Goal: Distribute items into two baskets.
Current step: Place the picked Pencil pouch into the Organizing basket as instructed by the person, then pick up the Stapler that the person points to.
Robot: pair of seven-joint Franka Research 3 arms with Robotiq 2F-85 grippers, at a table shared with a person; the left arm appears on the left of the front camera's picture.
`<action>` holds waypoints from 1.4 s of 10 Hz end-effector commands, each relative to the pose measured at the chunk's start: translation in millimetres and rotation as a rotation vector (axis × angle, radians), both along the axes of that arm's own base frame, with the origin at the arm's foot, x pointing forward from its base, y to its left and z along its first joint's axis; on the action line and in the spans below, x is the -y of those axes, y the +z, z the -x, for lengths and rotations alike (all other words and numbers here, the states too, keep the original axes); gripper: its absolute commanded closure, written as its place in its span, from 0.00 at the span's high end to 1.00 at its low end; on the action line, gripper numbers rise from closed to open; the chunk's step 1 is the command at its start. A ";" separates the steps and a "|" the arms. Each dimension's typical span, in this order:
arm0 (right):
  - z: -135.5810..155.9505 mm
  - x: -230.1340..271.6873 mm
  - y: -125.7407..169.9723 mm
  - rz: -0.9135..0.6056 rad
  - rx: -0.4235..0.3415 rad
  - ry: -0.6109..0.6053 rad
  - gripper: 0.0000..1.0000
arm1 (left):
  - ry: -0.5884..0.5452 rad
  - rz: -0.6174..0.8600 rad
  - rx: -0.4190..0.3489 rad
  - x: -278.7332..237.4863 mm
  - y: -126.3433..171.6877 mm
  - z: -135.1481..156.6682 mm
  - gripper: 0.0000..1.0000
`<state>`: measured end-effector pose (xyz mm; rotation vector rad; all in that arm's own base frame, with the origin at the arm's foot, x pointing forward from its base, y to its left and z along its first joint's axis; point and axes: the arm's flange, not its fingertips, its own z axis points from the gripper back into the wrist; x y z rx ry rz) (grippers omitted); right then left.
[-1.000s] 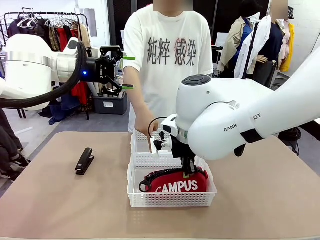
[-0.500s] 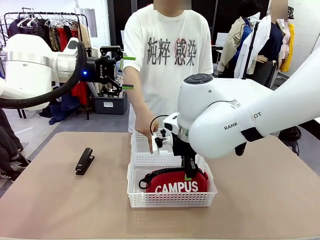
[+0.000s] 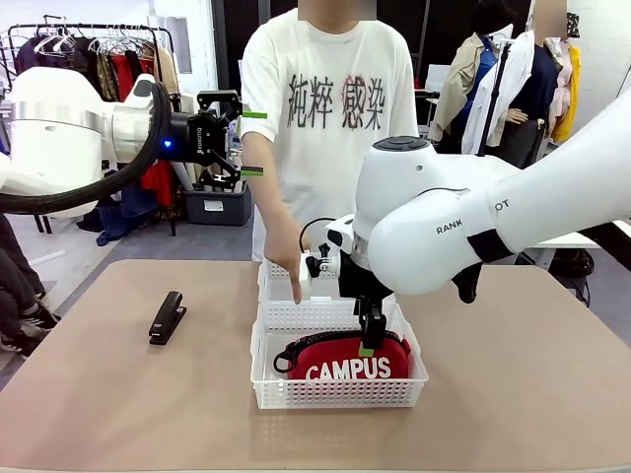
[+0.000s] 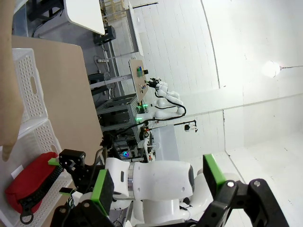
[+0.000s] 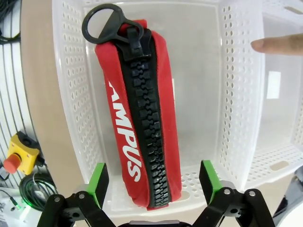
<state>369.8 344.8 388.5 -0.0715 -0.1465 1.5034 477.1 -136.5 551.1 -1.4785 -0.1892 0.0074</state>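
On the table (image 3: 99, 394): we see two white plastic baskets end to end in the middle, and a black stapler (image 3: 168, 316) well apart from them on the robot's left.
Near basket (image 3: 340, 396): it holds the red pouch (image 3: 350, 360), which lies on the basket floor.
Pouch, long axis: in the front view it runs left to right, along the basket's near wall. In the right wrist view (image 5: 128, 142) it runs up the picture.
Pouch, facing: the black zipper (image 5: 142, 109) is on top, and the white "CAMPUS" lettering faces the robot's side.
Pouch, ends: the black ring pull (image 5: 106, 23) sits at the end toward the robot's left.
Far basket (image 3: 278, 281): it touches the near basket's back wall. We make out a small white label (image 5: 273, 85) on its floor.
Person's hand (image 3: 286, 251): one finger (image 5: 279, 45) points down over the far basket, just past the wall shared by the two.
Right gripper (image 3: 367, 345): it hangs straight down over the pouch. In its wrist view (image 5: 154, 179) the green pads (image 5: 99, 177) stand wide apart, one on each side of the pouch's end, and grip nothing.
Left gripper (image 3: 254, 143): it is raised high on the robot's left, well away from the table. Its fingers are spread wide with nothing between them, as its own wrist view (image 4: 158, 178) also shows.
Stapler, long axis: it points from the robot's side toward the far side, slightly slanted, and lies flat on the tabletop.
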 end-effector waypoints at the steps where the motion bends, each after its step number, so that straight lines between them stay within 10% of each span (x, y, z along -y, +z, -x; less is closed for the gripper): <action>1: -0.9 6.6 9.0 -0.025 -0.014 0.030 1.00 | -0.002 0.000 0.000 -0.5 1.7 0.2 1.00; 12: -0.8 2.0 4.2 -0.011 -0.001 0.003 1.00 | -0.002 0.000 0.000 -0.5 1.7 0.2 1.00; 14: -11.0 10.8 33.4 -0.144 -0.102 -0.104 1.00 | -0.002 0.000 0.000 -0.5 1.7 0.2 1.00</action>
